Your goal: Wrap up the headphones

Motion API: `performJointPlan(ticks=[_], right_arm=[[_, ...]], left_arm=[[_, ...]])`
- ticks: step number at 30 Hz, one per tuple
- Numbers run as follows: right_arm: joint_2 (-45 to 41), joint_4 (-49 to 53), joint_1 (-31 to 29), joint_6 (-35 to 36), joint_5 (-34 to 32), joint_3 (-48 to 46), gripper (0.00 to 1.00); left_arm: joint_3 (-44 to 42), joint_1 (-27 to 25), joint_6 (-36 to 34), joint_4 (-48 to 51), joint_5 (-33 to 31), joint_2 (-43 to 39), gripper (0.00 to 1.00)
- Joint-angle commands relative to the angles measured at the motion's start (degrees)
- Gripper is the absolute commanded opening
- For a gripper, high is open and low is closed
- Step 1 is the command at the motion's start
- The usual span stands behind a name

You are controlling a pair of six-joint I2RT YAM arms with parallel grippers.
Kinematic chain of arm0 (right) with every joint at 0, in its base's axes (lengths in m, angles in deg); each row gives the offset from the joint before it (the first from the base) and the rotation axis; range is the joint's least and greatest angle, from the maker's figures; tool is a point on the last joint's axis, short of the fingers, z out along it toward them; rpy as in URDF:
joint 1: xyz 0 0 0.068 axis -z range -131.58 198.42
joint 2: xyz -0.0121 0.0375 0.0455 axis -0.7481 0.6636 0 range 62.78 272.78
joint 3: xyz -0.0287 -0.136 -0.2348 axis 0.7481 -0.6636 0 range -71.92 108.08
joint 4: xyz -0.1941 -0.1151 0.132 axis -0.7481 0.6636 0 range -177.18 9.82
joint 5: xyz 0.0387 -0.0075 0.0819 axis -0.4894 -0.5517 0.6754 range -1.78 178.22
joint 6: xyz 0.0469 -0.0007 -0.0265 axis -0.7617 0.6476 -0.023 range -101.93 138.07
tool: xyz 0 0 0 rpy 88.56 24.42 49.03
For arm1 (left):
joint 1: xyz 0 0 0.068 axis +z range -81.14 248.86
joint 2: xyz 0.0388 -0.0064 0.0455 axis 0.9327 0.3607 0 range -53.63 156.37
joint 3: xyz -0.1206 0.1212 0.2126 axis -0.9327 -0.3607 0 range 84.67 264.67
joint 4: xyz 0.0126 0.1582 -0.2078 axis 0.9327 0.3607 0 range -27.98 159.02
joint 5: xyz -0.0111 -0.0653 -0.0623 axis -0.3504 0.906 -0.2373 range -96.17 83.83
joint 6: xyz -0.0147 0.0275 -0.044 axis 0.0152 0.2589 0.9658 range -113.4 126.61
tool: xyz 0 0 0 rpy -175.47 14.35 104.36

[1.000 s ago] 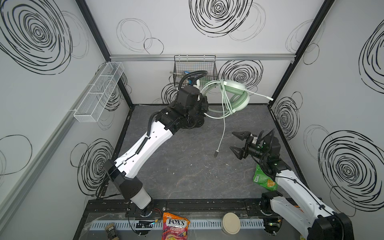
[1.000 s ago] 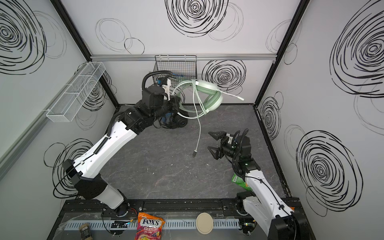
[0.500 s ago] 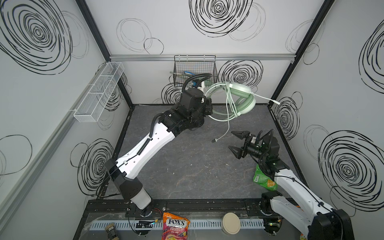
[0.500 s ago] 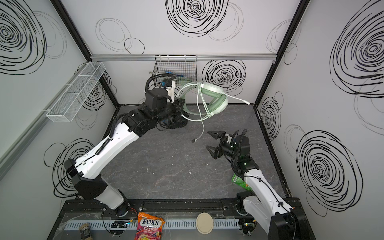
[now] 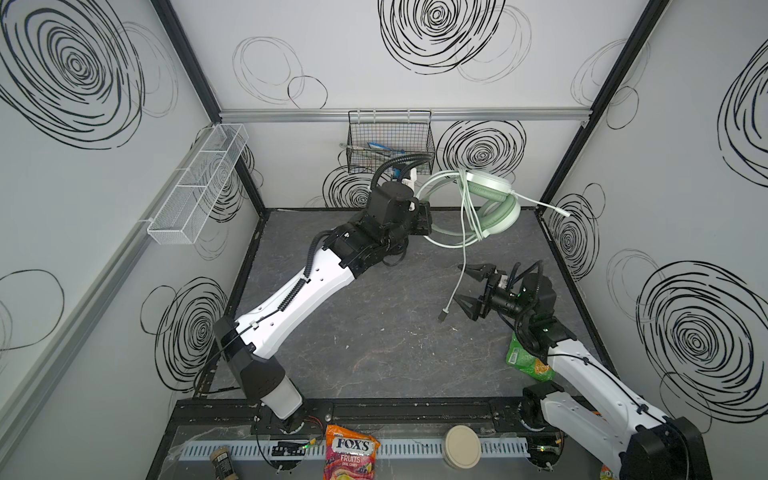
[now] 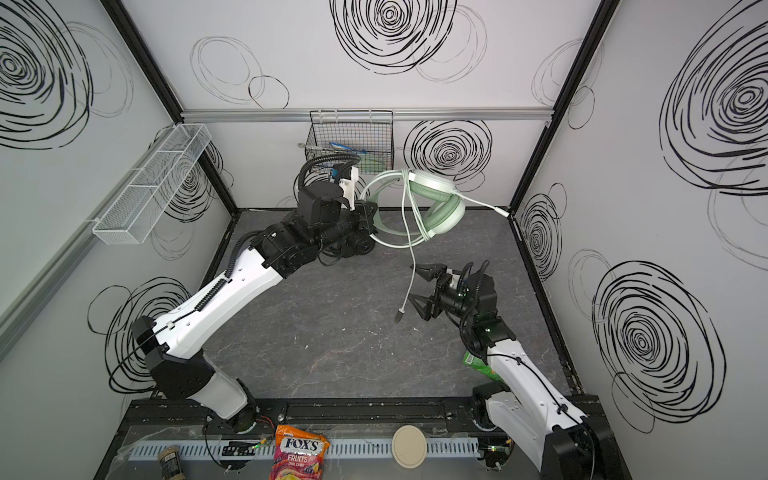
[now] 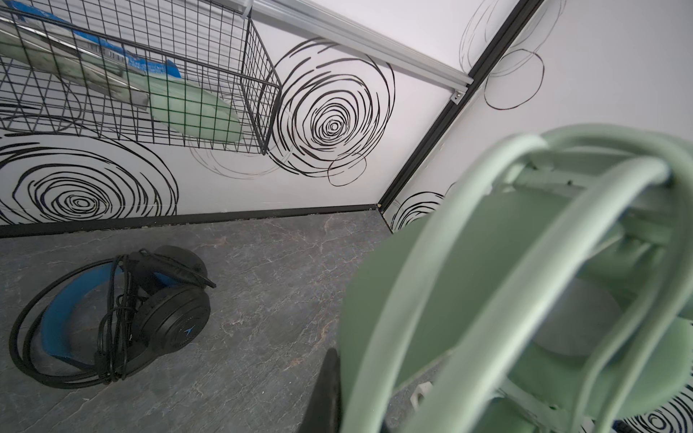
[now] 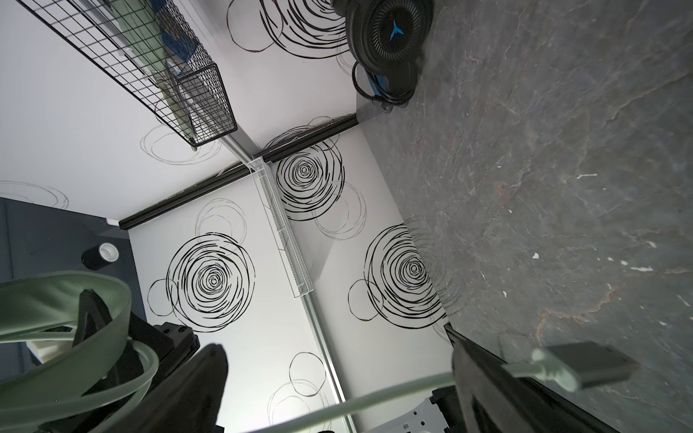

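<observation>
jaws: right gripper [image 5: 458, 282] spread wide and empty, one finger above the other in both top views. left gripper [image 5: 424, 220] clamped on the band of the mint headset [image 5: 496, 203], which is held in the air.

1. candy bag [image 5: 351, 453], lid [image 5: 462, 451]: on the front rail, off the floor [image 5: 374, 332].
2. snack bag [image 5: 525, 361]: green, on the floor under the right arm.
3. cable [image 8: 375, 399]: pale free tail of the mint headset.
   - it hangs from the turns on the cups, long axis near vertical.
   - the plug [image 5: 443, 316] is lowest and points at the floor. it hangs clear of it.
   - the tail lies at the mouth of the right jaws. in the right wrist view it crosses the gap, with the plug out past one finger. contact cannot be told.
   - the right arm is much the nearer. judged next move: close on the tail above the plug, then carry it round the cups.
4. mint headset: over the back right of the floor, long axis across the cell. the band points toward the left gripper and the cups toward the right wall. several cable turns are already over the cups.
5. black headset [image 7: 168, 318]: flat on the floor by the back wall, under the left arm. its cable is bunched round the band, so it is judged done.
6. basket [image 5: 390, 141]: wire, on the back wall, with packets inside.
</observation>
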Motion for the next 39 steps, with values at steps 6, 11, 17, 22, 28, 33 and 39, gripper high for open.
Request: performJointPlan(ticks=[6, 11, 17, 22, 28, 33, 39], right_arm=[[-2.77, -0.41, -0.15, -0.66, -1.89, -1.06, 0.97], [-3.77, -0.72, -0.16, -1.41, -3.2, -2.28, 0.97], [-3.27, -3.01, -0.14, -2.53, -4.67, -2.71, 0.97], [-3.63, -3.79, 0.51, -3.26, -4.95, -3.91, 0.97], [-3.6, -5.5, 1.34, -3.87, -5.5, -5.11, 0.97], [-3.23, -6.86, 2.05, -4.65, -4.89, -5.26, 0.97], [-4.22, -8.2, 2.88, -6.32, -4.12, -6.11, 0.97]], left_arm=[[-1.74, -0.82, 2.28, -12.77, 0.25, -2.08, 0.0], [-4.21, -0.7, 1.86, -16.72, 1.09, -3.25, 0.0], [-5.6, -1.71, 2.97, -21.18, 5.37, -2.73, 0.0], [-8.31, -2.02, 5.23, -23.95, 7.43, -3.68, 0.0], [-10.05, -3.39, 7.18, -24.78, 8.44, -4.25, 0.0], [-10.66, -4.7, 7.37, -24.65, 7.99, -4.05, 0.0], [-11.59, -4.45, 5.44, -25.91, 7.69, -4.14, 0.0]])
